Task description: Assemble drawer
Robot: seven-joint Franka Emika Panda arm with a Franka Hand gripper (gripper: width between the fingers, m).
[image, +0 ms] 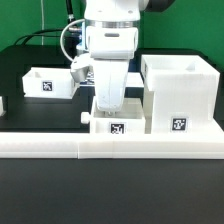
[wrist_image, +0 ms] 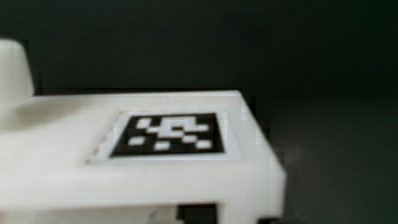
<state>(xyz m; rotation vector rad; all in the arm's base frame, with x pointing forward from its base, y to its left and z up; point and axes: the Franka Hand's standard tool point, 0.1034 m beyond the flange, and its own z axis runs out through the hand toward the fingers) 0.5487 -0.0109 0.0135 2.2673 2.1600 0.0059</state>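
Note:
My gripper point(image: 107, 106) points straight down at the middle of the table and is closed on a small white drawer tray point(image: 112, 124) with a marker tag on its front and a small knob point(image: 84, 117) on the exterior view's left side. The tray sits just left of the large open white drawer case point(image: 180, 92). A second white drawer tray point(image: 48, 82) lies at the back left. In the wrist view the held tray point(wrist_image: 160, 175) and its tag point(wrist_image: 173, 135) fill the lower left of the picture, blurred; my fingertips are hidden.
A long low white wall point(image: 60, 146) runs across the front of the table, right in front of the held tray and the case. Black cables hang behind the arm at the back left.

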